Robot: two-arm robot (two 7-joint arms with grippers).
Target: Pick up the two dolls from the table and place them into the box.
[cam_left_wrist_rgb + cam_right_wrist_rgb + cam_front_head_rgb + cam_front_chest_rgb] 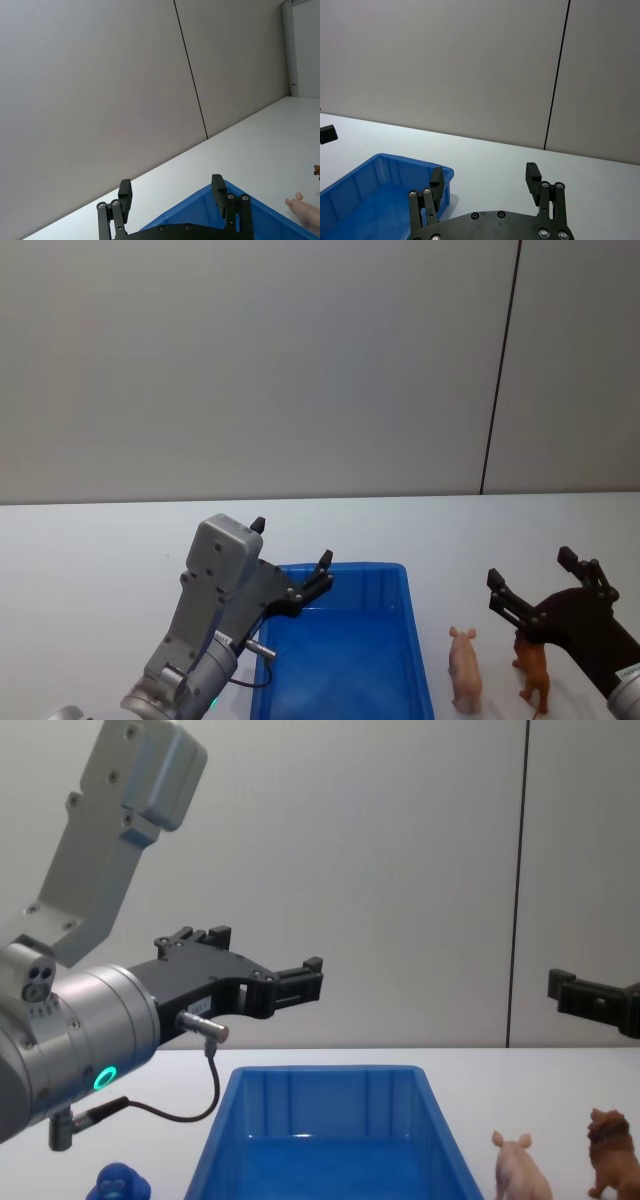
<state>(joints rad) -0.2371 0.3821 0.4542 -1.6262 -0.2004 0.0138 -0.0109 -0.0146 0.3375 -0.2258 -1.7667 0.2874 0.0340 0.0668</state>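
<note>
- The left claw (291,543) sits in the lower middle of the head view with its two black fingers spread wide and gripping nothing.
- In the chest view it hangs in the air at left of centre, well above the box (420,660), with its fingers pointing toward the frame's right.
- In the head view its fingertips lie over the box's far left corner.
- The right claw (531,568) is at the lower right of the head view, its fingers likewise spread apart and bare.
- In the chest view it comes in at the right edge at mid height, well clear of the counter (100,540).
- The brown lion (533,670) stands upright on the counter in the lower right corner of the head view, partly covered by the right claw's body above it.
- The pale pink pig (465,668) stands upright just left of the lion, between it and the box, touching neither.
- The box rests on the counter at the bottom centre of the frame.
- A small blue rounded toy (120,1185) sits on the counter at the lower left of the chest view, left of the box.
</note>
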